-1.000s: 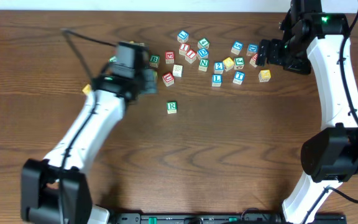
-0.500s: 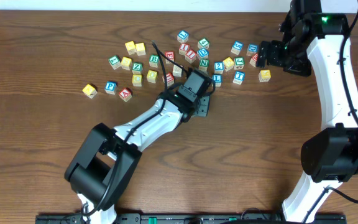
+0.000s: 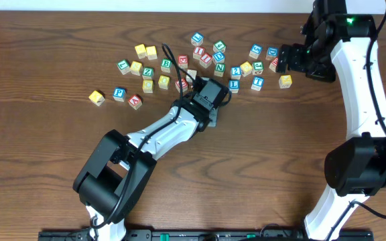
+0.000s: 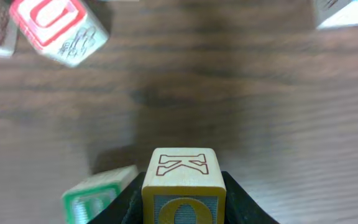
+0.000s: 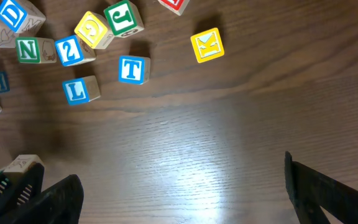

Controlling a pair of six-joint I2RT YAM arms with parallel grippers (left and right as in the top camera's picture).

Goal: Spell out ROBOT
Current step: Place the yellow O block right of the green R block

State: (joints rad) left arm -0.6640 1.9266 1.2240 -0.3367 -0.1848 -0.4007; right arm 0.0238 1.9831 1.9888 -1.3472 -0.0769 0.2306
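Note:
My left gripper is shut on a yellow-edged block with an outlined K on top and an O on its near face, held low over the wood in mid-table. A green block lies right beside its left finger; its letter is blurred. In the overhead view the arm hides that block. A green B block and a blue T block lie among the loose blocks. My right gripper is open and empty, high over the back right.
Several letter blocks are scattered along the back of the table, in a left group and a right group. A red-lettered block lies just ahead of the left gripper. Blue L and yellow K blocks lie below the right gripper.
My left arm swung from the left block group to mid-table, carrying the block, and now covers the green R block in the overhead view. The right arm has not moved.

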